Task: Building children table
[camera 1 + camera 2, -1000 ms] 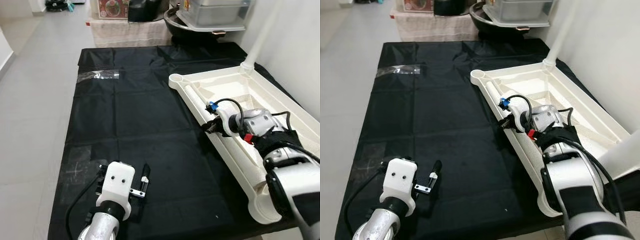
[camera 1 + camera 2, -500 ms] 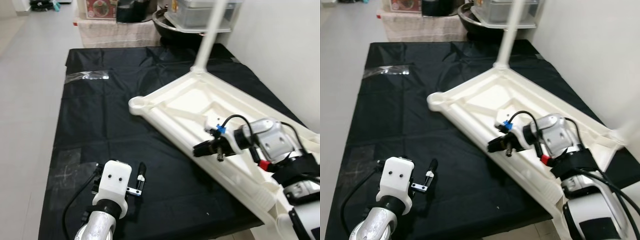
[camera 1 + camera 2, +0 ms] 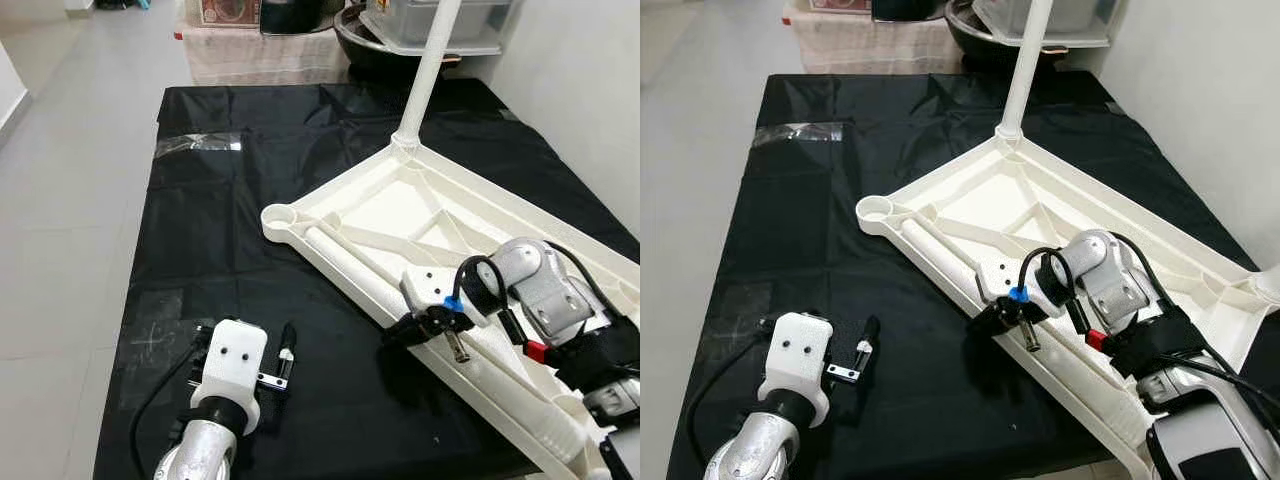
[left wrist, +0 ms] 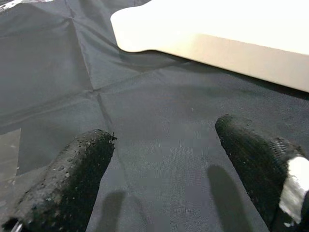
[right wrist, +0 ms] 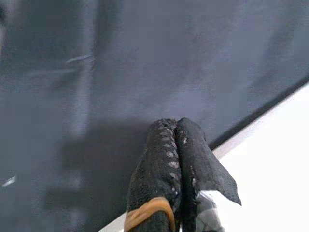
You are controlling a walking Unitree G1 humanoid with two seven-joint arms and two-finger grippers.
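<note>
Two pincers, one tabletop: your inventory.
Tabletop (image 3: 440, 215): white, upside down on the black sheet (image 3: 230, 230), ribs up, one leg (image 3: 428, 70) standing at its far corner.
Right pincer (image 3: 992, 322): your fingers pressed together, empty, at the tabletop's near edge.
Left pincer (image 4: 164, 169): your fingers spread apart, low over the sheet, empty.

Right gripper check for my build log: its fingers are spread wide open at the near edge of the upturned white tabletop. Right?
Not quite. The right gripper has its fingers pressed shut, as the right wrist view shows. It is at the near edge of the upturned white tabletop.
</note>
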